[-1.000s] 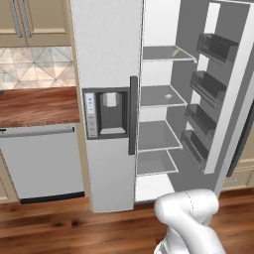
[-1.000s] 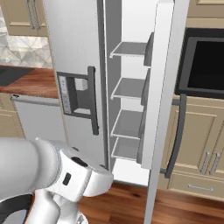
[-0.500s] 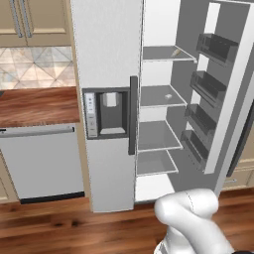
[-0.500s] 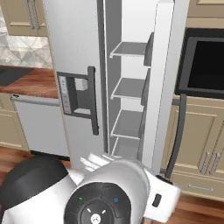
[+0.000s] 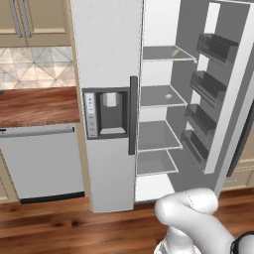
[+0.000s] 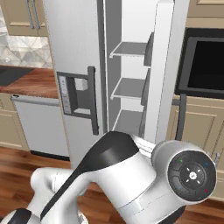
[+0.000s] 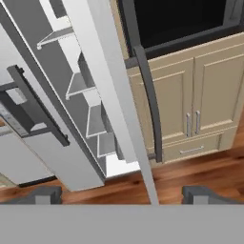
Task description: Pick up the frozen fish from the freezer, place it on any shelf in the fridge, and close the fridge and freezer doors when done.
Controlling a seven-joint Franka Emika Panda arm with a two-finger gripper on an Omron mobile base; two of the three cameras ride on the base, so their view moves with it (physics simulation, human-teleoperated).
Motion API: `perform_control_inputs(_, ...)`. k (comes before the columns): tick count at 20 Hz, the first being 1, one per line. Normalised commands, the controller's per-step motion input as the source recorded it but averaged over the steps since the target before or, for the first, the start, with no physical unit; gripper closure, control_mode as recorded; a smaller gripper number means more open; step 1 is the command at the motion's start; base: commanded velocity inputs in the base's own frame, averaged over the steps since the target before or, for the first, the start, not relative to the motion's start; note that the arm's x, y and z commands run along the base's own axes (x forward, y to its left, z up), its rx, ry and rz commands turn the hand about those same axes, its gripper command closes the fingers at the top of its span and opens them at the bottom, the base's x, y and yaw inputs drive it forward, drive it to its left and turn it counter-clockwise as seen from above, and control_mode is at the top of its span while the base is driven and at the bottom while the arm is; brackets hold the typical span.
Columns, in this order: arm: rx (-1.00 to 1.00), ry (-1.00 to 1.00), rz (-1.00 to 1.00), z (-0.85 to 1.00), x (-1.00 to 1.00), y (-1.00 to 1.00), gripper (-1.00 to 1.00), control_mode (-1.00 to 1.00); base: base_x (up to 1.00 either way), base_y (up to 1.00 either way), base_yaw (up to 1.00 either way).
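Observation:
The freezer door (image 5: 106, 59), white with a grey dispenser panel (image 5: 106, 113) and a dark bar handle (image 5: 133, 115), is shut over the freezer. The fridge (image 5: 161, 94) stands open, grey-walled with pale shelves. A small tan thing (image 5: 174, 51) lies on its top shelf, too small to tell what it is. The fridge door (image 5: 228, 99) hangs wide open with dark inner bins (image 5: 214, 47). In the hand view its outer edge (image 7: 112, 95) and handle (image 7: 148, 100) are straight ahead. My gripper (image 7: 123, 198) is open and holds nothing, a short way off the door.
A steel dishwasher (image 5: 42, 158) sits under a wooden counter (image 5: 34, 104) left of the refrigerator. A black wall oven (image 6: 205, 61) and beige cabinet doors (image 7: 205, 105) stand to its right. Wood floor (image 5: 59, 228) runs along the front. My arm (image 6: 131, 175) bulks large in the right base view.
My arm has swung across the right base view, its dark-faced joint moving right and up. Both doors and the shelves stay as they were.

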Motion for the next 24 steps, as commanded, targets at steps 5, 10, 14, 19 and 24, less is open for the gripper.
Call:
perform_control_inputs(5, 0.07, -0.01, 0.0, -0.26, 0.84, -0.32, -1.0, -1.0, 0.0, 0.0, 0.0)
perform_control_inputs(10, 0.04, 0.0, 0.0, -0.21, 0.81, -0.3, -1.0, -1.0, 0.0, 0.0, 0.0)
perform_control_inputs(14, 0.06, 0.0, 0.02, -0.2, 0.6, -0.6, -1.0, -1.0, 0.0, 0.0, 0.0)
perform_control_inputs(19, 0.09, 0.0, 0.07, -0.15, 0.35, -0.77, -1.0, -1.0, 0.0, 0.0, 0.0)
perform_control_inputs(24, 0.11, 0.0, 0.03, -0.22, 0.63, -0.31, -1.0, -1.0, 0.0, 0.0, 0.0)
